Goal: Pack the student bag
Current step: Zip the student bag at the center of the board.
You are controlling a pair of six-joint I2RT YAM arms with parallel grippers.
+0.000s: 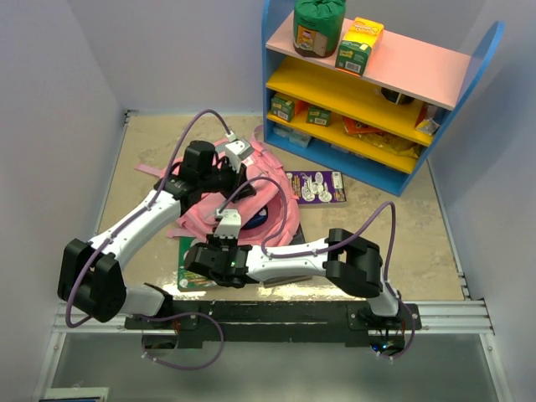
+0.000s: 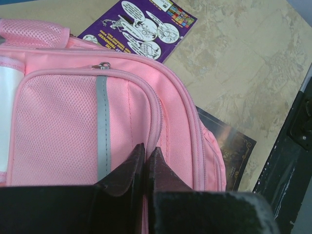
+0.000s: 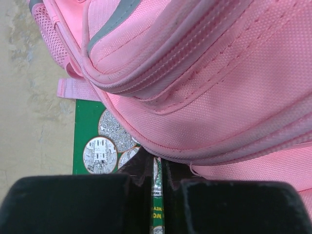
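Observation:
The pink student bag [image 1: 272,209] lies on the table between my two arms, its grey-striped front pocket [image 2: 63,117] facing the left wrist camera. My left gripper [image 2: 147,148] is shut and empty by the bag's zipper seam. A green book [image 3: 92,136] with round maze pictures lies flat, partly under the bag's near edge [image 3: 219,97]. My right gripper [image 3: 157,163] is shut at the bag's edge, above the green book. From above, the right gripper [image 1: 213,251] sits at the bag's near-left corner and the left gripper [image 1: 230,172] over its middle.
A purple booklet [image 1: 316,186] lies on the table just right of the bag. A dark book [image 2: 229,146] pokes out from under the bag. A blue shelf [image 1: 368,100] with boxes and packets stands at the back right. The black base rail [image 1: 276,314] runs along the near edge.

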